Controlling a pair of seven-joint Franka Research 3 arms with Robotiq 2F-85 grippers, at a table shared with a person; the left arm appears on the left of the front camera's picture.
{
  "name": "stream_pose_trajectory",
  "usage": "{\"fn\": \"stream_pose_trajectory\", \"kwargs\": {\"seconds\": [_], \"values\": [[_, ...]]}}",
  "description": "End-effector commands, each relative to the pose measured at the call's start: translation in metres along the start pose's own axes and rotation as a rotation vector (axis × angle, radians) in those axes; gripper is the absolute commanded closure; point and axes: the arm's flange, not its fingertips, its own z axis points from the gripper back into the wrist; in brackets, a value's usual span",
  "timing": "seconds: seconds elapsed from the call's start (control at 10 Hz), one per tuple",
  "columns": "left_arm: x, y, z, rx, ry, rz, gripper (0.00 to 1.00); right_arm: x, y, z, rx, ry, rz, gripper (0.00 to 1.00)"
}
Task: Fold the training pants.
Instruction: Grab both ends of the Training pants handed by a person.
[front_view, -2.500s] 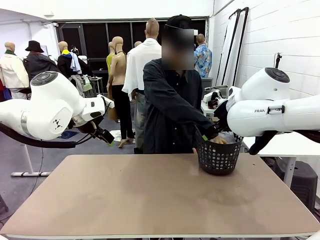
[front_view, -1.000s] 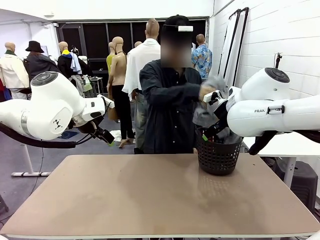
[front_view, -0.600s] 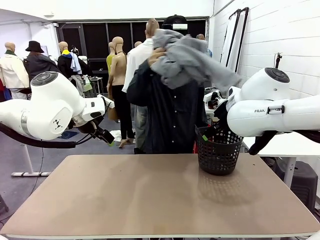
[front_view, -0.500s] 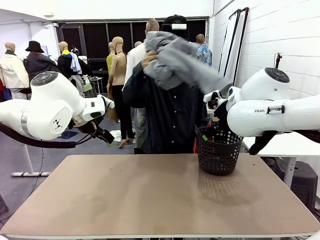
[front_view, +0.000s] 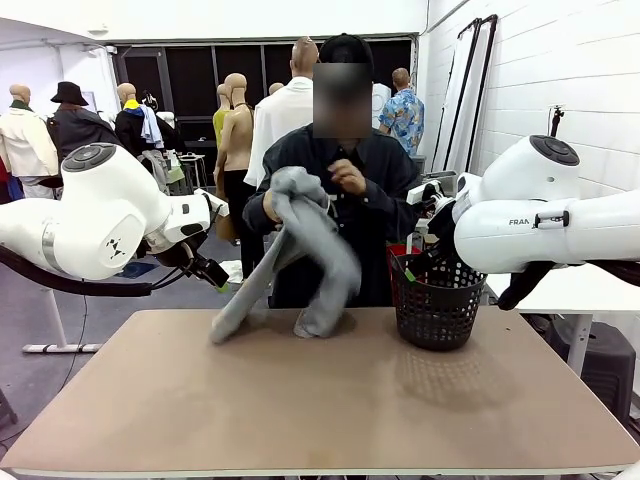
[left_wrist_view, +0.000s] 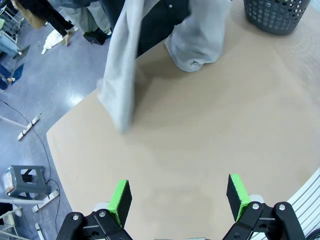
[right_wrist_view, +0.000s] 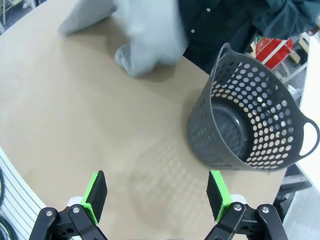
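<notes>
Nothing folded yet: person (front_view: 385, 215) holds the pants (front_view: 318, 240) bunched over the table (front_view: 320, 400), leg ends touching it, my left hand (left_wrist_view: 178, 196) and right hand (right_wrist_view: 156, 194) both spread, empty.

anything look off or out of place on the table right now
Nothing spilled or damaged. The training pants hang bunched from the person, leg ends reaching the far side of the table; the black basket stands upright and empty.

One training pants (front_view: 318, 240), one basket (front_view: 435, 315), two grippers (left_wrist_view: 177, 192) (right_wrist_view: 157, 192).
</notes>
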Motion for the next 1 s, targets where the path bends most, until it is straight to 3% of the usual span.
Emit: {"fn": "stream_pose_trajectory", "kwargs": {"seconds": [0.0, 0.9], "values": [[0.0, 0.0001, -0.0002, 0.0, -0.001, -0.012, 0.0, 0.0002, -0.0003, 0.0001, -0.001, -0.003, 0.0, 0.0], [0.0, 0.0001, -0.0002, 0.0, -0.001, -0.012, 0.0, 0.0002, -0.0003, 0.0001, -0.001, -0.003, 0.0, 0.0]]}}
